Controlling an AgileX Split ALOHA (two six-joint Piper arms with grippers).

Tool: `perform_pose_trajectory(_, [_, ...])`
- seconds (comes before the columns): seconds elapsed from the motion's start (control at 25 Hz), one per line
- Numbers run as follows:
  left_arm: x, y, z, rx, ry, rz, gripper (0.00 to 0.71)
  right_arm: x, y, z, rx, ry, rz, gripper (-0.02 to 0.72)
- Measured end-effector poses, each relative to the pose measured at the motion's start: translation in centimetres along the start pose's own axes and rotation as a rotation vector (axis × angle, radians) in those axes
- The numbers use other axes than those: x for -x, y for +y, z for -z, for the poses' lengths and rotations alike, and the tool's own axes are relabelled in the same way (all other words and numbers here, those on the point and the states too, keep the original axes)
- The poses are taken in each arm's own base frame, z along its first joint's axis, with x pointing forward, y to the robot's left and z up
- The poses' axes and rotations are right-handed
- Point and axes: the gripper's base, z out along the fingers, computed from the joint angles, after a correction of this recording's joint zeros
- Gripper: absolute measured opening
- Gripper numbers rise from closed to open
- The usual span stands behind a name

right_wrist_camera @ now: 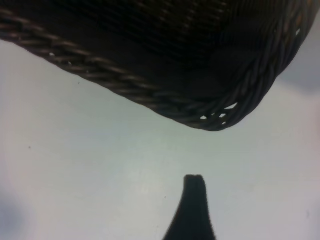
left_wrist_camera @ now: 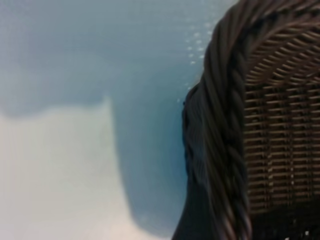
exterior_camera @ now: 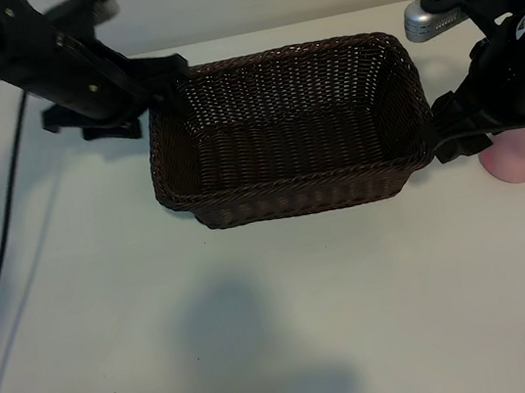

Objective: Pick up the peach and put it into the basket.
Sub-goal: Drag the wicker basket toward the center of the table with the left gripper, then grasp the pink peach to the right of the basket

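Observation:
The dark brown wicker basket (exterior_camera: 302, 195) stands at the back middle of the white table. The pale pink peach (exterior_camera: 514, 161) lies on the table just right of the basket, partly hidden under my right arm. My right gripper (exterior_camera: 449, 137) hangs beside the basket's right end, left of the peach, open and holding nothing. One dark finger (right_wrist_camera: 194, 200) shows in the right wrist view over bare table, short of the basket's corner (right_wrist_camera: 215, 117). My left gripper (exterior_camera: 160, 91) is at the basket's back left corner. The left wrist view shows the braided rim (left_wrist_camera: 225, 100) very close.
A silver-grey part (exterior_camera: 429, 21) sits at the back right behind the right arm. A black cable (exterior_camera: 3, 245) runs down the table's left side. The white tabletop (exterior_camera: 263, 335) stretches in front of the basket.

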Motion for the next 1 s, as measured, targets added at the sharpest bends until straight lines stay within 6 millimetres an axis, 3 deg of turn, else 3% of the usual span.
perform_pose_trajectory(0.32, [-0.8,1.3,6.9,0.193,-0.01,-0.086,0.602,0.0,0.0,0.0,0.0,0.0,0.0,0.595])
perform_pose_trajectory(0.64, [-1.8,8.7,14.6,0.304,-0.028,0.009,0.598,0.0,0.0,0.0,0.0,0.0,0.0,0.595])
perform_pose_trajectory(0.8, [-3.0,11.4,18.1,0.344,-0.072,0.066,0.596,0.0,0.0,0.0,0.0,0.0,0.0,0.595])
perform_pose_trajectory(1.0, [-4.6,10.5,21.5,0.288,-0.142,0.049,0.596,0.0,0.0,0.0,0.0,0.001,0.0,0.595])
